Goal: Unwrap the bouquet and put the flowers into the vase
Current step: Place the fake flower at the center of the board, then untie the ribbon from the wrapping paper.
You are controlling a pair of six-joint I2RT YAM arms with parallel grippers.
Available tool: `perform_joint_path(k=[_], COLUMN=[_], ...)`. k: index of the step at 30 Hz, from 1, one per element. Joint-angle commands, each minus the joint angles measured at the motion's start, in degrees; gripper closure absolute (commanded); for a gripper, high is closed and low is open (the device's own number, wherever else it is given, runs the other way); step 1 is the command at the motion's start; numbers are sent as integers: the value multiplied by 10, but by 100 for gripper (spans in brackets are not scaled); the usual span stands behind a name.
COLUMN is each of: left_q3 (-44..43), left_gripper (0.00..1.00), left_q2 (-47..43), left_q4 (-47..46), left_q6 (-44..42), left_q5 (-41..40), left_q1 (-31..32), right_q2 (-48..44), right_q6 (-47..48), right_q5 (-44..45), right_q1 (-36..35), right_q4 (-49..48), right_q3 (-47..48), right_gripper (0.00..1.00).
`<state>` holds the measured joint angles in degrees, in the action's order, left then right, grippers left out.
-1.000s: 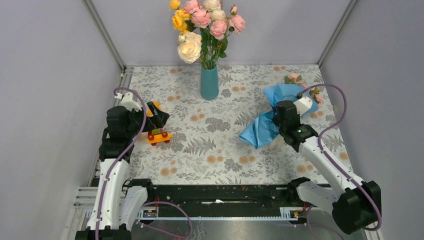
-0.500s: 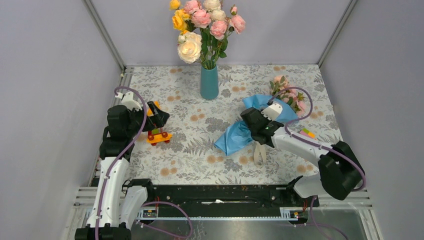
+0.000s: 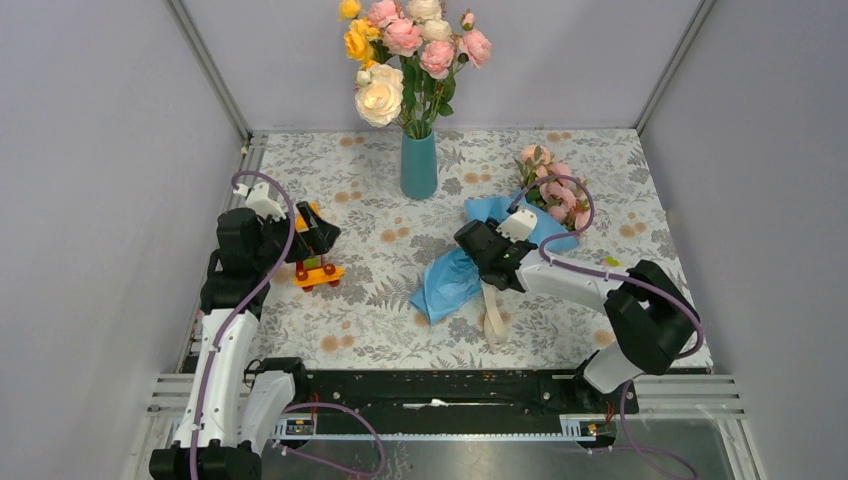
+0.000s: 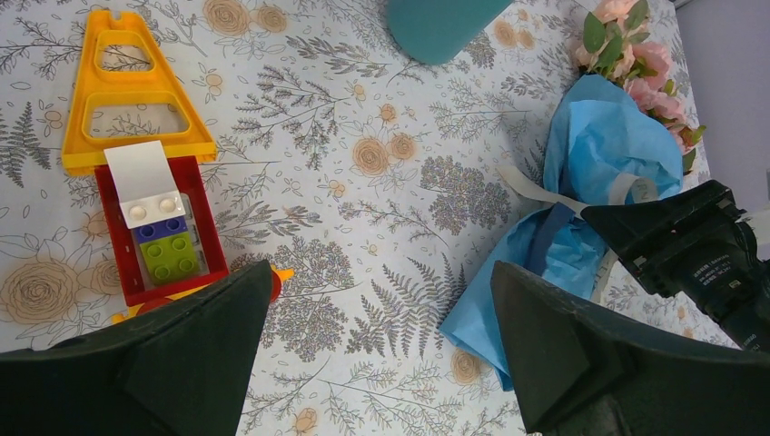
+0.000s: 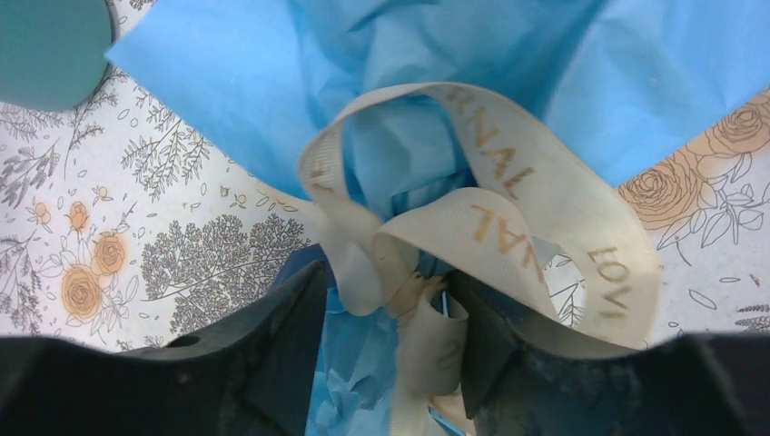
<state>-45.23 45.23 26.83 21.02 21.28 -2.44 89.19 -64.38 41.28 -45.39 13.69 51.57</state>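
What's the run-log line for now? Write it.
stage: unwrap | bouquet: lying wrapped, ribbon on | right hand: open astride ribbon | left hand: open by toy | vase: upright

The left arm at seven o'clock and right arm at four o'clock share white links, black joint housings and looping purple cables; the left gripper has matte black wedge fingers.

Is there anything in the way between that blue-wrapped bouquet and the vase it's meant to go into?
Nothing lies on the tablecloth between the bouquet and the vase. But the flowers are still wrapped in blue paper tied with a cream ribbon, and a larger rose bunch already stands in the vase.
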Motion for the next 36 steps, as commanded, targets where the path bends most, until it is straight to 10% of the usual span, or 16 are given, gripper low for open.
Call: perform_joint_path(k=[1,17,22,36], left_q3=[-7,14,24,259], left_gripper=[1,1,1,2], left_q2=[2,-6,-27,-34], left_q4=[-33,-58,-51,-336], left_q6=[2,0,10,309], left_q5=[15,20,-38,-110], left_q1=[-1,16,132,399], right_q2=[-32,-226,-291,-402], right_q6=[23,247,287,303], right_q5=[36,-152,-334,-475], right_q1=[-3,59,140,150], right_q4=[-27,-3,14,4], right_q3=[-6,-83,-129,-268], right_gripper=[35,5,8,24])
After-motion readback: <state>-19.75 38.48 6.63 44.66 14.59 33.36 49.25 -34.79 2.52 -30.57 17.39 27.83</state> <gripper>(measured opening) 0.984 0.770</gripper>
